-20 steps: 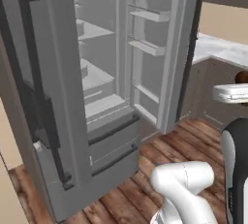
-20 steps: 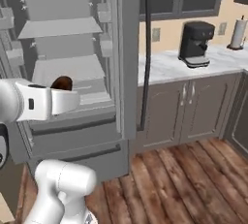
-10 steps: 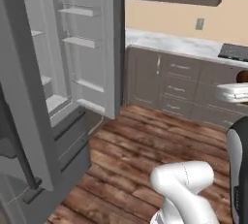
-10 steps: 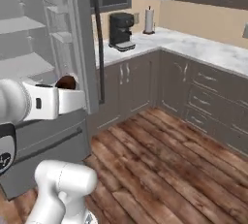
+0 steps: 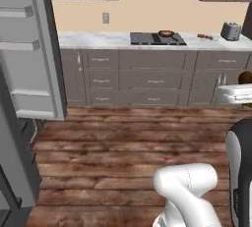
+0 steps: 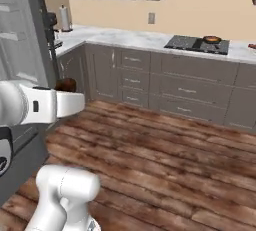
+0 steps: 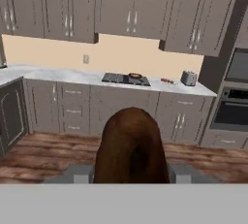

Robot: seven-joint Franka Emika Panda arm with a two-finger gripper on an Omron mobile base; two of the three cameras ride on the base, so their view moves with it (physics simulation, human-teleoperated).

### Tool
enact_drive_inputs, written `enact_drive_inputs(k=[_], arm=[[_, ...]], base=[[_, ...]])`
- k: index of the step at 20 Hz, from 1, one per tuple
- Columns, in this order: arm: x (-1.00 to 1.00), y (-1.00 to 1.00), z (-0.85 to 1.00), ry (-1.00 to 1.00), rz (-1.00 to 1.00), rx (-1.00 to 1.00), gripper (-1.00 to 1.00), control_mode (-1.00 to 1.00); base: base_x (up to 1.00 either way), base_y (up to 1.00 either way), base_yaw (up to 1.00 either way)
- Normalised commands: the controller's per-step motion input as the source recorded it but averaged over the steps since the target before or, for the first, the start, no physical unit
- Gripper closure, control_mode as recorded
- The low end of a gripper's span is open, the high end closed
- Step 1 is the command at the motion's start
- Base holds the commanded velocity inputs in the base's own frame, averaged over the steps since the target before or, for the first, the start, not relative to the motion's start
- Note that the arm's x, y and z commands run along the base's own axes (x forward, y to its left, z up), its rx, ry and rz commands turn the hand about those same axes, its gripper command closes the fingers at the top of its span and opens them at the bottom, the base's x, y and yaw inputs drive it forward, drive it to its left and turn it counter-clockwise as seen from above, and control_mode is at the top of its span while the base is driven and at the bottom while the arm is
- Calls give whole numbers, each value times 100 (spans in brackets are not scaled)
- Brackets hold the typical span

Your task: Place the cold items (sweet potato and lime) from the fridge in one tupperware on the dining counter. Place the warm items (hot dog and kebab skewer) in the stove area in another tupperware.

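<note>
Wooden kitchen floor below; sweet potato clamped in the gripper, held up in the air over the boards, well apart from the stove area on the far desk; brown end of it visible beside the white arm; fridge door open at the left; toaster near the desk's right end.

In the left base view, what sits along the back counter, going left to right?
Wall outlet above the counter, then the black cooktop, a pan on its right part, small red items, then the toaster.
</note>
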Motion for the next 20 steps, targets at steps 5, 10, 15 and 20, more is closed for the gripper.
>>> enact_drive_inputs(k=[5,10,15,20], arm=[[0,0,0,0,0,0,100,100],[0,0,0,0,0,0,100,100],[0,0,0,0,0,0,100,100],[0,0,0,0,0,0,100,100]], base=[[-88,-9,-54],[-91,-39,-47],[-81,-70,-50],[-17,-99,-16]])
